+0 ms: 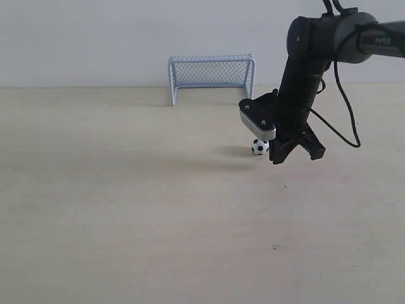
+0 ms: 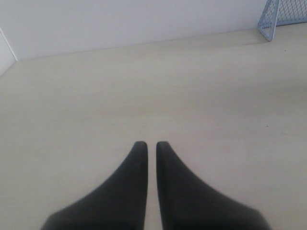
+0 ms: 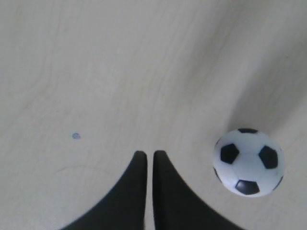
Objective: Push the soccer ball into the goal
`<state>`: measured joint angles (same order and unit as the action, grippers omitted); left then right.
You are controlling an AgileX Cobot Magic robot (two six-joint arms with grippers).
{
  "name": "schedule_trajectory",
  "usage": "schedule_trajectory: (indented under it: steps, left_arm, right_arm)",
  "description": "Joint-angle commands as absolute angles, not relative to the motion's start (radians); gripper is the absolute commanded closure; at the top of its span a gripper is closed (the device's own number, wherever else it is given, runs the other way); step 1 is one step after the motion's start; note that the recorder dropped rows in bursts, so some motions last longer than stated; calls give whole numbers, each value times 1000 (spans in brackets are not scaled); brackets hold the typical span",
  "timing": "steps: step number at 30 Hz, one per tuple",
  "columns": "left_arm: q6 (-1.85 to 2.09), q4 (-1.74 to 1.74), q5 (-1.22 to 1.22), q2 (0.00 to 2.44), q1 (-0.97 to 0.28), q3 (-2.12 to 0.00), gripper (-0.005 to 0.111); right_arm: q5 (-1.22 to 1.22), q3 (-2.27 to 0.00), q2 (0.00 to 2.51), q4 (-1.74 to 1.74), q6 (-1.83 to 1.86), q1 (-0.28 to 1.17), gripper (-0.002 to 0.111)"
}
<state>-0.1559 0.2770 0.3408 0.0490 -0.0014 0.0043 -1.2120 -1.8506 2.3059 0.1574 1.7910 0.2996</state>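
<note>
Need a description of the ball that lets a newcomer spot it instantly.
On the pale table, find the blue-grey goal by the back wall. Nearer the camera, roughly in line with its right post and beside the right gripper, sits the ball. It is the only small white sphere with black patches.

It looks like a robotics lab bench: a pale wood-grain desk (image 1: 126, 221) against a plain white wall (image 1: 82, 38), with a black cabled robot arm (image 1: 302, 76) reaching over it.

A pale wooden table (image 1: 126, 221) fills the view and meets a plain white wall (image 1: 95, 38) behind. A tiny dark speck (image 1: 274, 247) lies on the table.
</note>
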Motion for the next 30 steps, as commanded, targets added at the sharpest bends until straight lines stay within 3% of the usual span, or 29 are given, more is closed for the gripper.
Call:
schedule_trajectory:
  steps: [1, 6, 10, 15, 30]
  left_arm:
    - [-165, 277, 337, 54, -9, 0, 100]
    - [-165, 277, 337, 54, -9, 0, 100]
    - [-165, 277, 337, 54, -9, 0, 100]
    - [-165, 277, 337, 54, -9, 0, 100]
    - [-165, 277, 337, 54, -9, 0, 100]
  right_arm:
    - [-1221, -1854, 2305, 147, 1782, 299, 108]
    - [-1221, -1854, 2305, 202, 1834, 299, 108]
    - [-791, -1862, 2324, 360, 1730, 299, 108]
    - [-1221, -1903, 2289, 330, 1816, 299, 108]
    - [-1221, -1903, 2209, 248, 1731, 299, 108]
